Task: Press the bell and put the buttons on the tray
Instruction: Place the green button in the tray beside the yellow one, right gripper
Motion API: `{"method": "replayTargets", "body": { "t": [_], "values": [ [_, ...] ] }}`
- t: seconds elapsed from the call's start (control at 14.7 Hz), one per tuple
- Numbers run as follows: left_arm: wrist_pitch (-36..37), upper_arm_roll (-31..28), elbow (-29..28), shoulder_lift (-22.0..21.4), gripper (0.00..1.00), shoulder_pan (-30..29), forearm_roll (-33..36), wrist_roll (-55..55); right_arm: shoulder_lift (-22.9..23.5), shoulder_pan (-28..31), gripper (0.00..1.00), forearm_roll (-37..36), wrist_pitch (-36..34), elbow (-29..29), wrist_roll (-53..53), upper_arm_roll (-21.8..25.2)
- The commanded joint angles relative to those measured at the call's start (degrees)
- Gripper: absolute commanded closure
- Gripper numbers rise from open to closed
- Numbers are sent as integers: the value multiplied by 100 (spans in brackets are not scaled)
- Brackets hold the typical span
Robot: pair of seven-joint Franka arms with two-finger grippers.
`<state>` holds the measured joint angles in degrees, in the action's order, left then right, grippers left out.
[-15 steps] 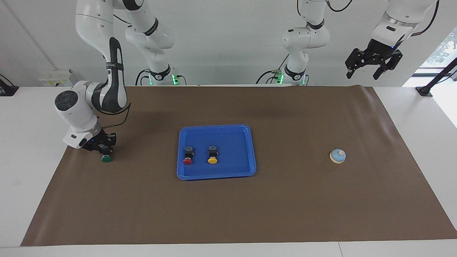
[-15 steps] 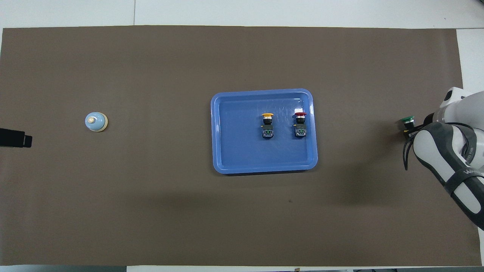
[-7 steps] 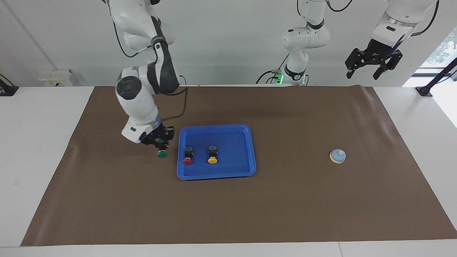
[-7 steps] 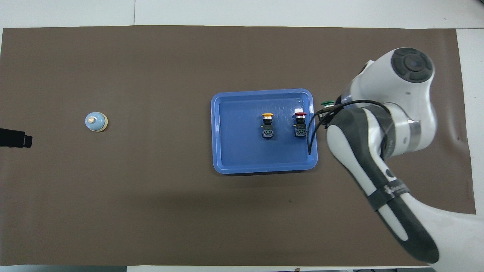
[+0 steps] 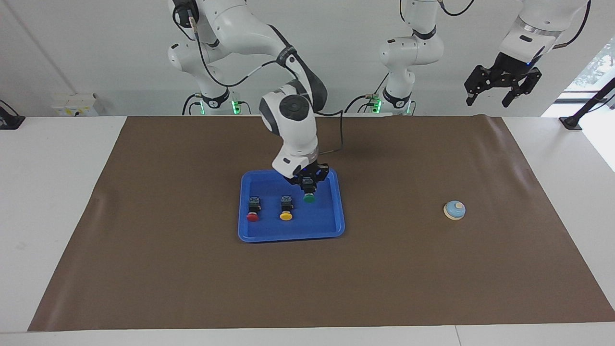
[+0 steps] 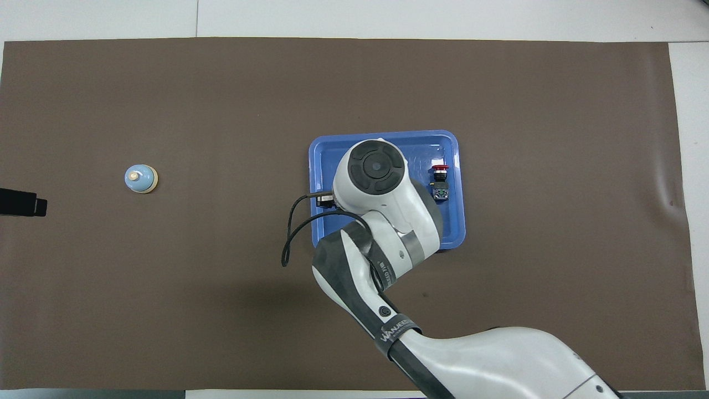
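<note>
The right gripper (image 5: 308,185) hangs over the blue tray (image 5: 338,226), over the part of it toward the left arm's end, its fingers pinched on the black body of the green button (image 5: 309,197), whose cap points down and away from the robots. The facing view shows this grip plainly; from overhead the right arm's wrist covers the gripper, the green button and the yellow button (image 5: 286,212) altogether (only a cable loop pokes out beside the tray there).

The yellow button lies in the tray just beside the held one, and the red button (image 5: 252,212) lies next to it toward the right arm's end; both caps point away from the robots. Overhead, only the red button (image 6: 440,178) shows, clear of the arm, near the tray's (image 6: 454,233) rim.

The bell (image 5: 454,210) sits on the brown mat (image 5: 432,278) well apart from the tray, toward the left arm's end, seen in both views.

The left gripper (image 5: 491,97) waits high above the mat's corner at the left arm's end, fingers spread and holding nothing; overhead, only a dark tip of it shows at the frame's edge.
</note>
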<state>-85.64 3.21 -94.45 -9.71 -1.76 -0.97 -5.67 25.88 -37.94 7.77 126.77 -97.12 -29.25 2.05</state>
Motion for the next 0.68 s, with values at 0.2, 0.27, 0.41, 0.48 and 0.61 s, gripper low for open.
{"method": "replayTargets", "body": {
  "t": [0.2,0.27,0.41,0.48,0.61],
  "values": [
    [47,-31,-30,-31,0,53,132,-22,154,94,42,49,727,-263,50,41],
    [47,-31,-30,-31,0,53,132,-22,154,77,0,49,701,-220,42,41],
    [47,-31,-30,-31,0,53,132,-22,127,59,0,14,343,34,33,85],
    [47,-31,-30,-31,0,53,132,-22,93,137,0,-21,-95,244,51,111],
    [56,-31,-38,-31,0,53,132,-22,-362,295,0,-511,-1358,545,103,251]
  ]
}}
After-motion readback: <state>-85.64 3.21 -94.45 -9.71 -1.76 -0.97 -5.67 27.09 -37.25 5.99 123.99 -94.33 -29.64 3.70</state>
